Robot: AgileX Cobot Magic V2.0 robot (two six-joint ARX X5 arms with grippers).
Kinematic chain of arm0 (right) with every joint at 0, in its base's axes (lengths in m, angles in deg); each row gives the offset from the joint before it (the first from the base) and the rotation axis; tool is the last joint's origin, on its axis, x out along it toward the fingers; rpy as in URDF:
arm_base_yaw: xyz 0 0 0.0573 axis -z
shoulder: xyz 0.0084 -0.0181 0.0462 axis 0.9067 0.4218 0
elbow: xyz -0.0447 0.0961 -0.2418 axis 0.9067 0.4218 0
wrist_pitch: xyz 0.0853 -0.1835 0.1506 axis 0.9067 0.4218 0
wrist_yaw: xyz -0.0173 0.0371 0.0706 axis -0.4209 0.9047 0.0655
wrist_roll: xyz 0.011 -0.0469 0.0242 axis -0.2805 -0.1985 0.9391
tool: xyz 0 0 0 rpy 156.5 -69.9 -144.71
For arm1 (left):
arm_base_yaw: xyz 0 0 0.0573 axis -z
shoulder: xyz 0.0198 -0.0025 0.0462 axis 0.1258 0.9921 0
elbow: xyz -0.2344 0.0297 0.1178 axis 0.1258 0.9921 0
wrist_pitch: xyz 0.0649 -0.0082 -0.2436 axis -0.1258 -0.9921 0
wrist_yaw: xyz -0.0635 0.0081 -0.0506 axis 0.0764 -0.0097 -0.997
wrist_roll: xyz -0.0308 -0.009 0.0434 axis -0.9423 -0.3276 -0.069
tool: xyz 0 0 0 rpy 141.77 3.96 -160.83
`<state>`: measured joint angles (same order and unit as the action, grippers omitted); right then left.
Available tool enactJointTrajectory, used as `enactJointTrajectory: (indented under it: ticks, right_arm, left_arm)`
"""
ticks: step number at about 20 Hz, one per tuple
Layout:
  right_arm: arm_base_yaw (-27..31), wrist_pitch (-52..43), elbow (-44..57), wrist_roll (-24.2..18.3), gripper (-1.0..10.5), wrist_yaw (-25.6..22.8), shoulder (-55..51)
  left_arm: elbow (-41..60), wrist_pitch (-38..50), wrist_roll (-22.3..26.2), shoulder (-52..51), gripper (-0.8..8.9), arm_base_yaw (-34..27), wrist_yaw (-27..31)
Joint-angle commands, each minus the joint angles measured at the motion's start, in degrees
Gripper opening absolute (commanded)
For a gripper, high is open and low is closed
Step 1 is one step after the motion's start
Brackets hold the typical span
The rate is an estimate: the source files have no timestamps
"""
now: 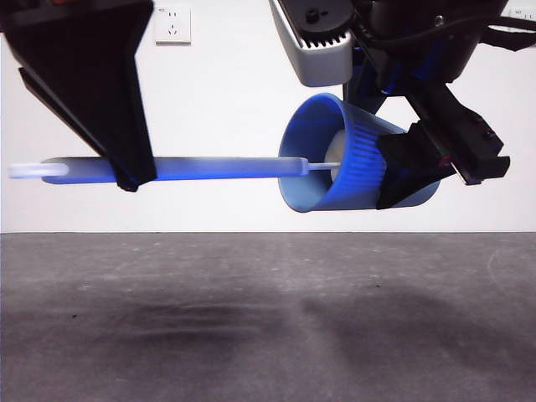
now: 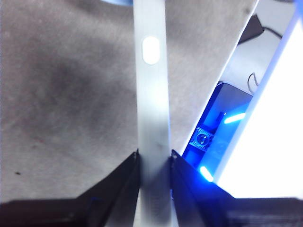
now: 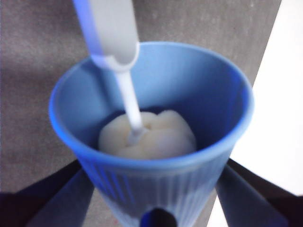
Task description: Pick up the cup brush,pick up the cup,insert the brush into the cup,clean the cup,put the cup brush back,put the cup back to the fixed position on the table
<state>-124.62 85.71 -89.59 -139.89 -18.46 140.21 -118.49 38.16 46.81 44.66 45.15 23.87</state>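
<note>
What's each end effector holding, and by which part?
Left end effector: grey plastic-handled cup brush, mid-handle. Right end effector: ribbed blue plastic cup, outer wall near base.

1. The brush (image 1: 218,168) handle is partly hidden behind the left gripper (image 1: 126,172) in the front view.
2. Its sponge (image 3: 147,135) sits deep inside the cup (image 3: 156,184), the lower half covered by the cup's near wall.
3. The cup's base is cut off by the right wrist picture's edge.

I see a white wall socket (image 1: 172,24) on the white wall (image 1: 218,100), up between my grippers.
</note>
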Motion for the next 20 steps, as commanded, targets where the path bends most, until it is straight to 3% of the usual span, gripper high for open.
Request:
enactJointTrajectory:
  ticks: [1, 7, 10, 20]
  right_arm:
    - [-0.2, -0.6, -0.2, 0.5, -0.2, -0.8, 0.5]
    - [-0.2, 0.9, -0.2, 3.1, -0.2, -1.1, 0.5]
    - [-0.2, 0.9, -0.2, 3.0, -0.2, -0.9, 0.5]
    - [-0.2, 0.6, -0.2, 3.0, -0.2, -0.7, 0.5]
  left_arm:
    - [0.3, -0.2, -1.3, 0.0, -0.08, 1.0, -0.6]
    - [0.3, -14.6, -4.1, -3.1, -0.08, 1.4, 5.4]
    - [0.3, -17.6, -4.1, -6.3, -0.08, 1.6, 5.3]
    - [0.3, -7.3, -3.9, -3.9, -0.08, 1.7, 2.1]
